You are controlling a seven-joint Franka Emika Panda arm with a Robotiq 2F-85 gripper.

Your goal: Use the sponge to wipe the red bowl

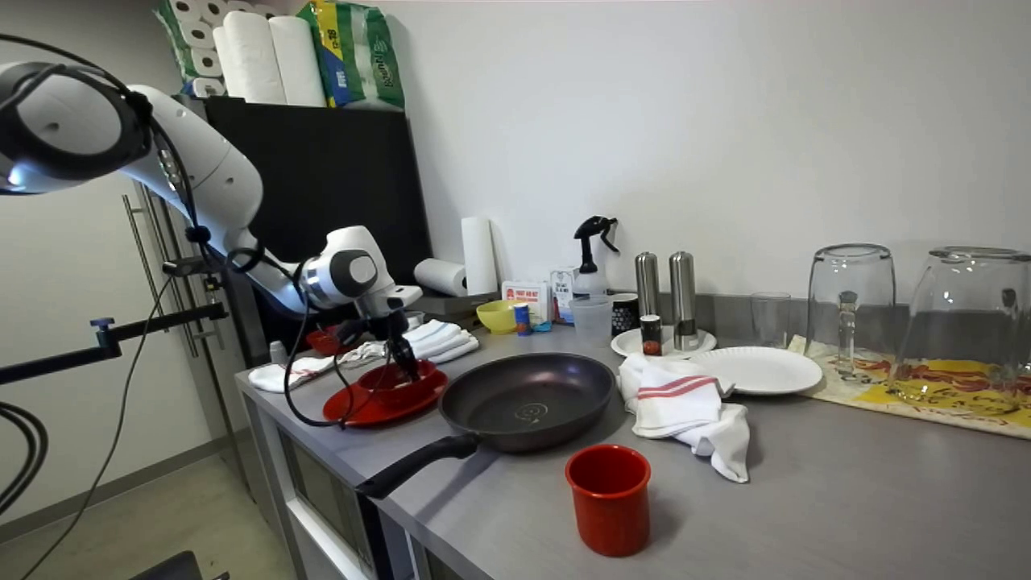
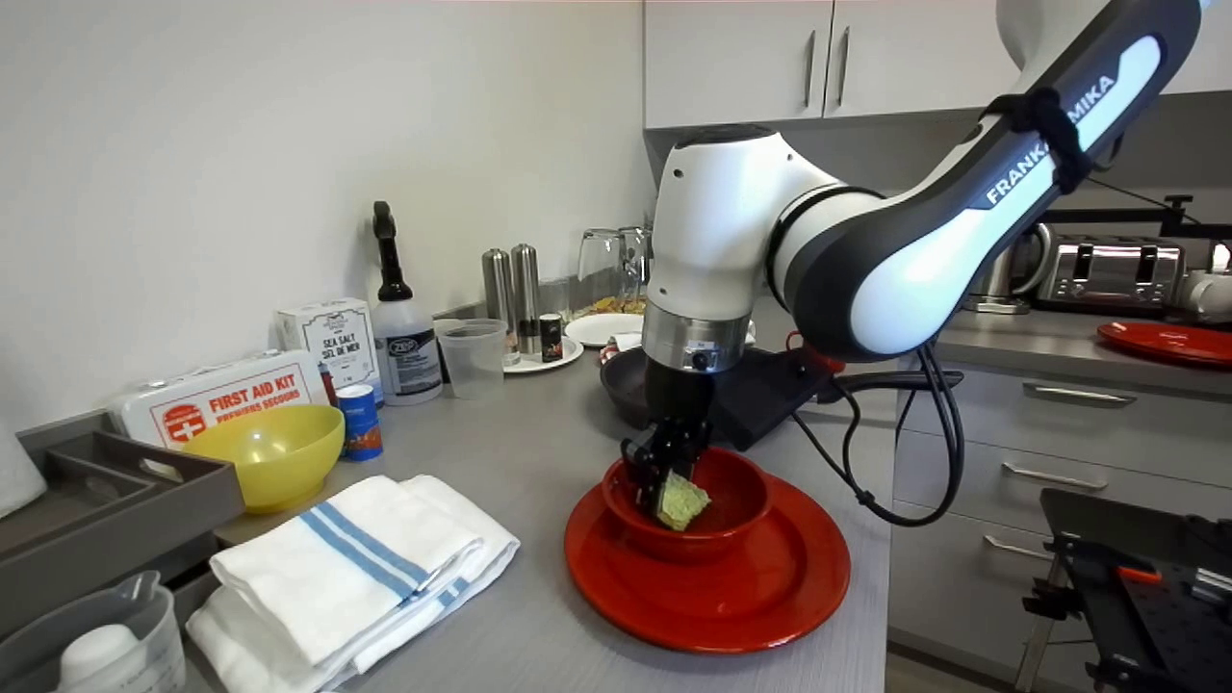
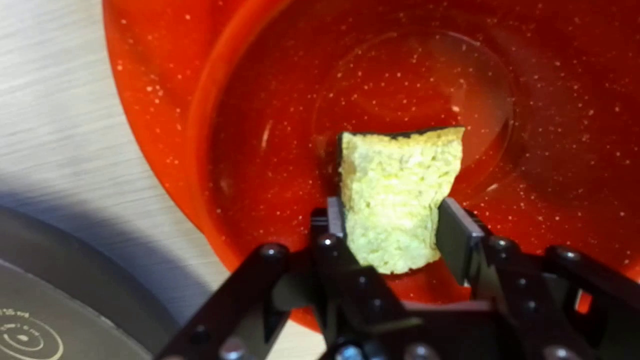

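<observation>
Holds the yellow-green sponge [image 3: 400, 200] clamped tight in the gripper [image 3: 395, 220], down inside the red bowl [image 2: 739, 489] — mouth up on a red plate [image 2: 799, 577]. Sponge-wise, runs its long axis pretty much straight up the wrist view — pokes the broad end out toward bowl centre.

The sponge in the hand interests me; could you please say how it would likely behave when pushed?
Probably soft: the sponge appears narrower where the hand grips it. Likely light for its size, given its pitted face. Its end beyond the fingers would probably bend first.
</observation>
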